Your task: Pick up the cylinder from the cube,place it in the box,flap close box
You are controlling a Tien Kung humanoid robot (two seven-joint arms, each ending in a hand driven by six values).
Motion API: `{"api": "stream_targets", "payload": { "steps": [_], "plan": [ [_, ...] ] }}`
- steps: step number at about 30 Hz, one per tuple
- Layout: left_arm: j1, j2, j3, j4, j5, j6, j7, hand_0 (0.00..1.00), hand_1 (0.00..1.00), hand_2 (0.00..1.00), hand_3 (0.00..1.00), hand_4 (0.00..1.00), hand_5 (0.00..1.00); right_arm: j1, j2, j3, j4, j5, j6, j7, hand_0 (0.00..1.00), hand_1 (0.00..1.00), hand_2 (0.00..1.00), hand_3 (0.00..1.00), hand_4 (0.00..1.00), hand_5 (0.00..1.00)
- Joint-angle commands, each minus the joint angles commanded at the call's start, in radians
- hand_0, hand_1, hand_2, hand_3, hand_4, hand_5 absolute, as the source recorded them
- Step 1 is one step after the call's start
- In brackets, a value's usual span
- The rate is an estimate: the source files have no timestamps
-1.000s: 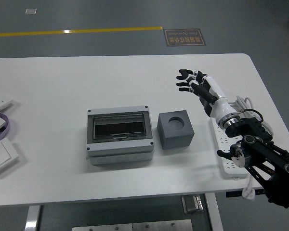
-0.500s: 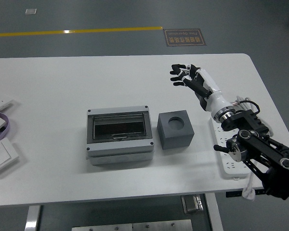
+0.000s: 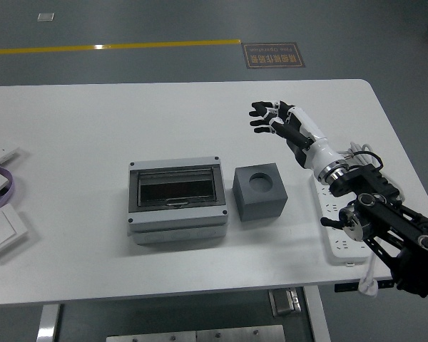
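A dark grey cube (image 3: 260, 192) sits mid-table with a round hole in its top; whether a cylinder lies in it I cannot tell. To its left stands a grey box (image 3: 177, 199) with a dark see-through flap lying shut. My right hand (image 3: 265, 117) hovers behind and to the right of the cube, above the table, fingers spread and holding nothing. The left arm is out of view.
A white power strip (image 3: 339, 228) with its cable lies at the right edge under my right forearm. White switch plates (image 3: 1, 228) and a purple band lie at the left edge. Grey floor with a yellow line shows beyond the table.
My right hand has moved a little to the left, towards the area behind the cube, staying open. The cube and box have not moved.
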Motion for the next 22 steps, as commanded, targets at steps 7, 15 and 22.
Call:
{"api": "stream_targets", "payload": {
  "steps": [7,15,22],
  "plan": [
    [0.001,-0.001,0.0,0.0,-0.001,0.0,0.0,0.602,0.426,0.586,0.621,0.717,0.198,-0.002,-0.001,0.011,0.005,-0.017,0.049,-0.008,0.409,0.601,0.755,0.831,0.998,0.97],
    [0.0,-0.001,0.001,0.0,-0.002,-0.001,0.001,0.601,0.392,0.587,0.621,0.716,0.199,-0.004,-0.003,0.015,0.009,-0.004,0.044,-0.002,0.184,0.359,0.832,0.29,0.998,0.998],
    [0.0,-0.002,-0.004,0.0,0.002,0.0,0.0,0.602,0.391,0.587,0.621,0.717,0.201,-0.007,-0.004,0.017,0.015,-0.005,0.043,-0.004,0.169,0.335,0.855,0.267,0.998,0.998]
  ]
}}
